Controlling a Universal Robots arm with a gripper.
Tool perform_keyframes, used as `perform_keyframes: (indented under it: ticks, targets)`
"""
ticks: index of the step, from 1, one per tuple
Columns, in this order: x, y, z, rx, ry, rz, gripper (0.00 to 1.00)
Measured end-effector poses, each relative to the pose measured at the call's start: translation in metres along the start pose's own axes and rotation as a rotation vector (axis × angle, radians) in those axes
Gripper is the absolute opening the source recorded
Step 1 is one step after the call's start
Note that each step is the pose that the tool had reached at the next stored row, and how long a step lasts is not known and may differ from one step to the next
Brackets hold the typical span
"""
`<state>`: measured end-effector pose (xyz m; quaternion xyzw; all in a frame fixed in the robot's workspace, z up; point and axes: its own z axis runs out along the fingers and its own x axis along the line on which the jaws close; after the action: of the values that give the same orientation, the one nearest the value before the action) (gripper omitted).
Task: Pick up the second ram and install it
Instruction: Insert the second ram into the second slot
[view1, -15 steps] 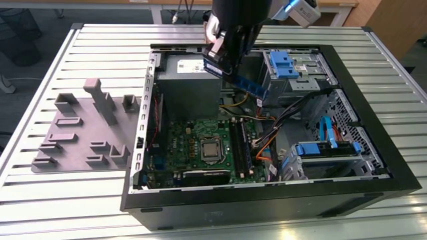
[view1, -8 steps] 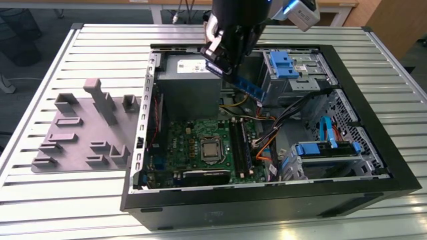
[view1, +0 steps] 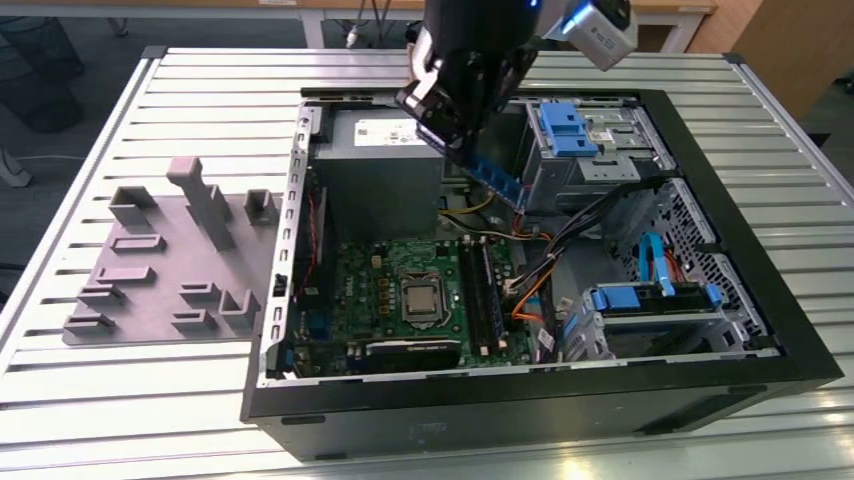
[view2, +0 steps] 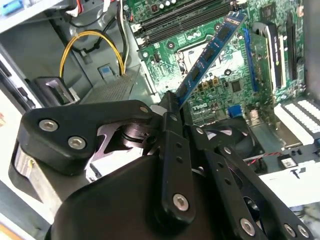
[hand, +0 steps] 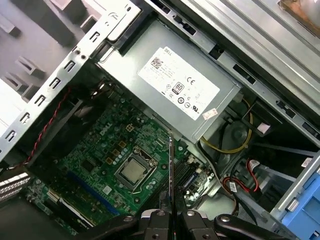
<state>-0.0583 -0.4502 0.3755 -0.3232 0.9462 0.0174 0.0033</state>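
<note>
My gripper (view1: 449, 138) hangs over the open computer case, shut on the second ram (view1: 491, 178), a thin blue-green stick with black chips. The stick slants down from the fingers above the power supply's corner, clear of the green motherboard (view1: 387, 290). In the second wrist view the ram (view2: 210, 52) reaches out from the gripper (view2: 171, 106) toward the long black slots (view2: 180, 20). The first wrist view has the ram (hand: 171, 167) edge-on, rising from the gripper (hand: 171, 215) over the board near the processor socket (hand: 133, 171).
The grey power supply (view1: 380, 160) fills the case's back corner. Blue drive brackets (view1: 574, 130) and loose cables (view1: 587, 225) lie on the exterior view's right. A grey fixture plate (view1: 174, 260) rests on the slatted table outside the case, at the exterior view's left.
</note>
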Motion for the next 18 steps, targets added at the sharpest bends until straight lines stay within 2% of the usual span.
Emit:
perform_keyframes:
  ticks: [18]
  targets:
    - [-0.0015,0.0018,0.0036,0.0046,-0.0069,0.239,0.14]
